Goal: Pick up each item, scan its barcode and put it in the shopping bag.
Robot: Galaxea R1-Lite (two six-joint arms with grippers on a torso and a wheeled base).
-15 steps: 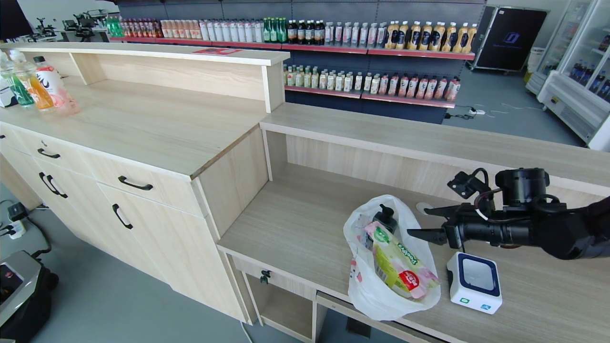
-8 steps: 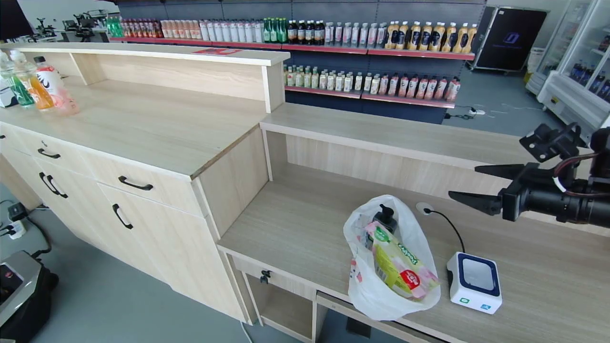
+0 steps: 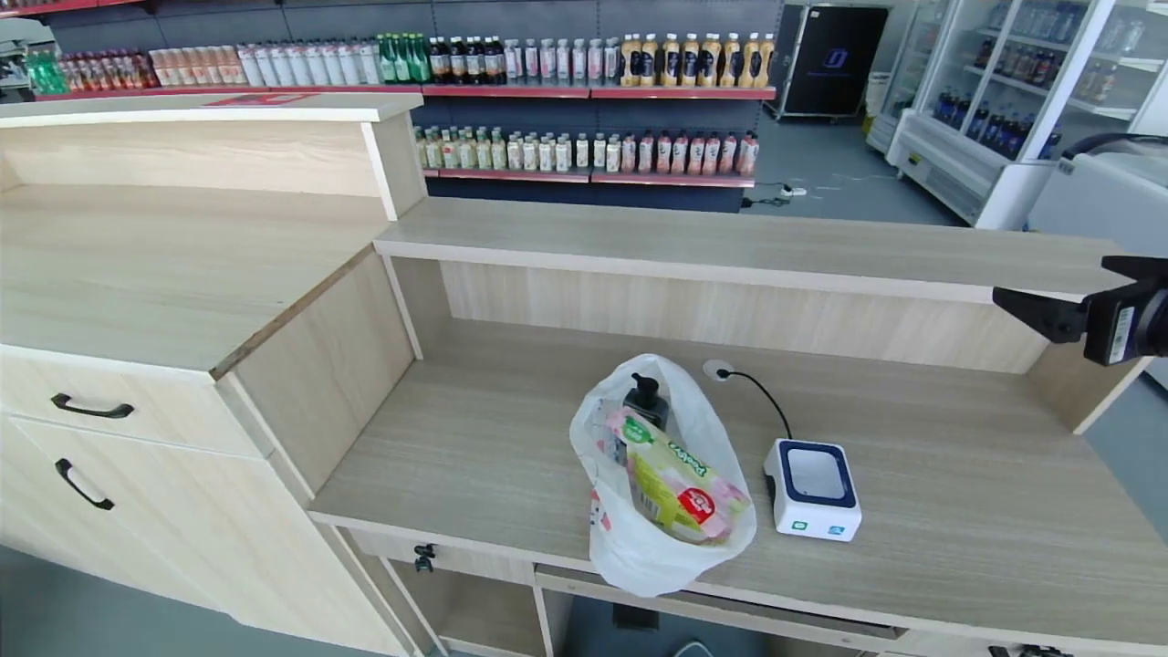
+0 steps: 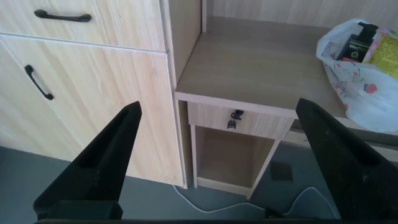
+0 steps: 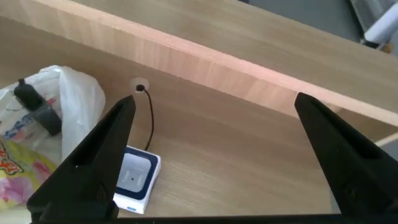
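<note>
A white plastic shopping bag (image 3: 639, 547) stands open on the lower counter (image 3: 474, 456). Inside it are a black pump bottle (image 3: 646, 401) and a green and pink packet (image 3: 680, 479). To the right of the bag sits a white and blue barcode scanner (image 3: 812, 488) with a black cable. My right gripper (image 3: 1049, 279) hangs open and holds nothing, far right of the scanner and level with the upper ledge. From the right wrist I see that gripper (image 5: 214, 101) above the scanner (image 5: 134, 180) and the bag (image 5: 68, 99). My left gripper (image 4: 219, 107) is open, high in front of the counter, with the bag (image 4: 360, 81) off to one side.
A taller cabinet (image 3: 137, 274) with black drawer handles adjoins the counter on the left. A raised ledge (image 3: 730, 246) runs along the counter's back. Shelves of bottles (image 3: 547, 109) and glass-door fridges (image 3: 995, 109) stand in the room behind. A small latch (image 4: 233, 118) marks the counter's drawer.
The head camera has swung to the right. My right gripper, open throughout, has drawn back from just above the bag, up and to the right past the scanner.
</note>
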